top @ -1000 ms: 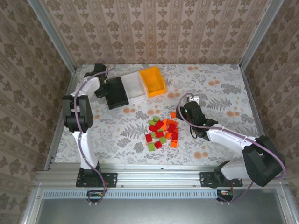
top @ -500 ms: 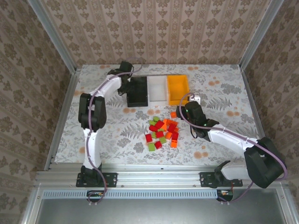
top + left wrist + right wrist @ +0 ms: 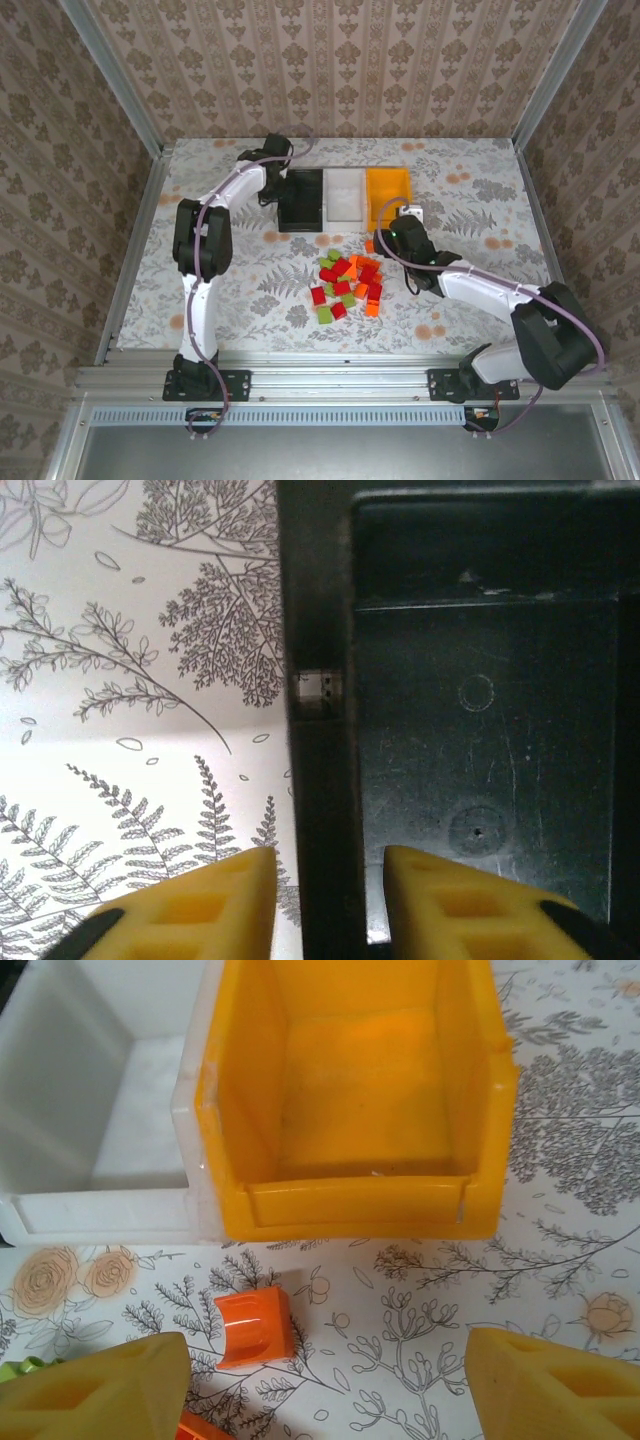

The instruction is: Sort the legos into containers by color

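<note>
Presently | left fingers (image 3: 235, 895) parted astride black bin's (image 3: 480, 750) wall | right fingers (image 3: 110, 1390) parted, arm (image 3: 485, 290) bent

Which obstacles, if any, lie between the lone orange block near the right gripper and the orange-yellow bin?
Nothing visible stands between the orange block and the orange-yellow bin; only the bin's low front wall must be cleared.

The near rail (image 3: 330, 415) looks like smooth, softly shining metal, the black bin (image 3: 480, 740) at left scuffed, faintly glossy plastic, the white bin (image 3: 135, 1120) beside it smoother, duller plastic, and the orange-yellow bin (image 3: 370, 1100) at right smooth, glossy plastic like the orange lego (image 3: 258, 1326) near it
</note>
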`<state>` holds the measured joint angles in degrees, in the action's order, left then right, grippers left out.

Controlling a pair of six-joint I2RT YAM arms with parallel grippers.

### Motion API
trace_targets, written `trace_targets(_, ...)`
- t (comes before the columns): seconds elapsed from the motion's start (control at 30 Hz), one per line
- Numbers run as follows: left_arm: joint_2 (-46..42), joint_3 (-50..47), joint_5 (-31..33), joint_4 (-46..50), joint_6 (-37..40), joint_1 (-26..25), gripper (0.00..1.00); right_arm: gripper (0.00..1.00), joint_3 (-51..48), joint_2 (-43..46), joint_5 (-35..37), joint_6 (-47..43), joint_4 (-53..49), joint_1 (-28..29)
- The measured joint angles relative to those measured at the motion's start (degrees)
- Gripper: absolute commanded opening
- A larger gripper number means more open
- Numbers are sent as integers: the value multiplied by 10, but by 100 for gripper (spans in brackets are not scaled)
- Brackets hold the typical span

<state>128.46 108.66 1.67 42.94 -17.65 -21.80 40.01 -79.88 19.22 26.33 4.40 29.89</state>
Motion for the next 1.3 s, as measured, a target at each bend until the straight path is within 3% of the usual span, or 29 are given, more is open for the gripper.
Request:
trace_targets(0.2, -4, 6, -10, 16, 10, 5, 67, 77, 37, -62, -32, -8, -19, 0)
trace_targets(0.3, -43, -14, -22, 13, 9, 5, 85, 78, 56, -89, -42, -9, -33, 0)
trace_targets(0.33, -69, -29, -26, 12, 7, 5, 97, 78, 63, -100, -44, -9, -37, 0)
trace_targets(0.37, -105, -47, -30, 10, 5, 5, 100, 78, 70, -109, -46, -9, -41, 0)
trace_targets(0.5, -250, -111, -52, -26, -18, 5, 100, 80, 91, -141, -50, -9, -52, 0)
trace_targets(0.67, -363, -175, -100, -78, -53, 5, 100, 70, 109, -174, -62, -7, -65, 0)
trace_targets(0.8, -369, -241, -129, -100, -57, 5, 100, 61, 125, -198, -71, -5, -71, 0)
trace_targets(1.07, -363, -311, -168, -114, -68, 6, 100, 61, 152, -240, -77, -5, -77, 0)
trace_targets(1.3, -364, -311, -190, -136, -76, 5, 97, 43, 174, -258, -68, -8, -85, 5)
